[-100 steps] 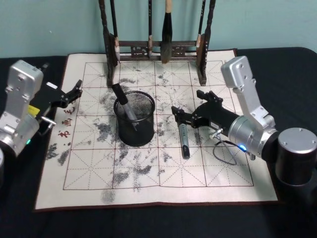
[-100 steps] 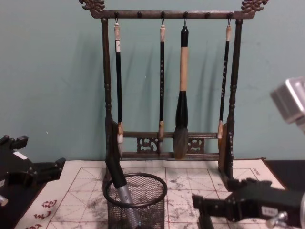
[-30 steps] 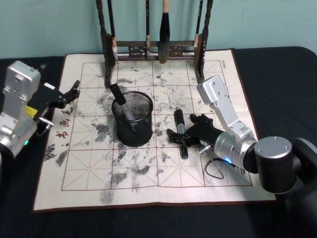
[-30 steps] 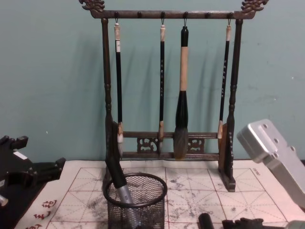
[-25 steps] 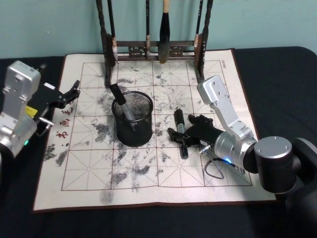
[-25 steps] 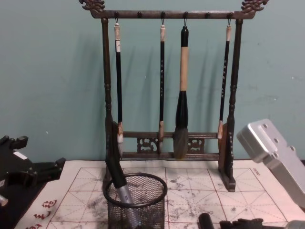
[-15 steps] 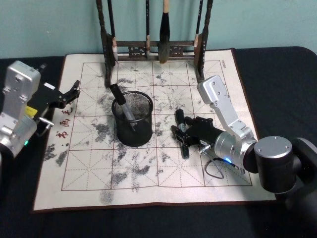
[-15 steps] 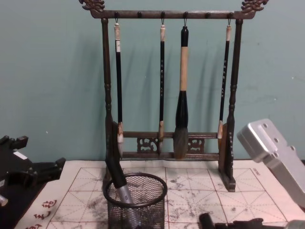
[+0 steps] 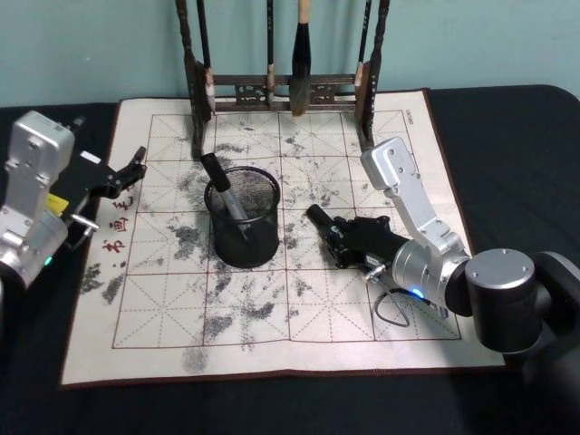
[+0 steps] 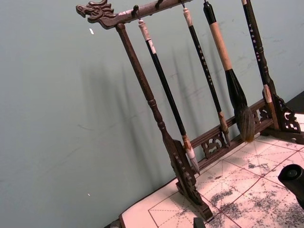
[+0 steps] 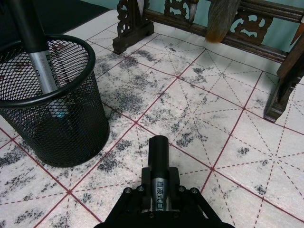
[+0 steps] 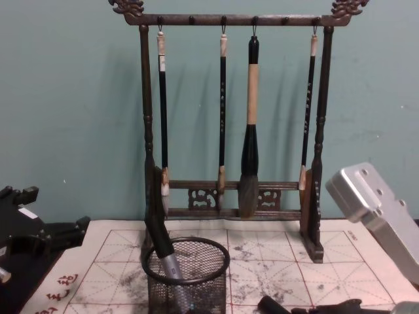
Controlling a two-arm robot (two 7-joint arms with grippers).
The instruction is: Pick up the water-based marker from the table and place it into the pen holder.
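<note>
The right arm (image 9: 412, 204) is bent at the elbow. It reaches in low from the right side, over the mat (image 9: 272, 317), and points left toward the pen holder (image 9: 249, 246). The left arm (image 9: 32, 181) rests at the left edge of the mat, with its end effector (image 9: 127, 172) pointing right. It is well apart from the holder.

There are two arms and two markers. One marker (image 9: 319, 218) is in the right end effector (image 9: 337, 236). The other marker (image 9: 220, 181) stands tilted inside the holder, with its black top leaning to the far left. There is one holder, a round black mesh cup, and it sits near the middle of the mat. There is one dark wooden rack (image 12: 146, 131) at the far side, and four brushes (image 12: 252, 118) hang from it. There is one mat, white with red lines and gray ink spots. It lies on the black worktop (image 9: 507, 136).

The right end effector is clamped on the marker, one finger on each side of its gray body. The marker's black end sticks out in front and points far and left. This marker is just right of the holder and close to it, but not touching. It stays low over the mat, and I cannot tell if it touches the mat. The left end effector is apart. It holds nothing.
</note>
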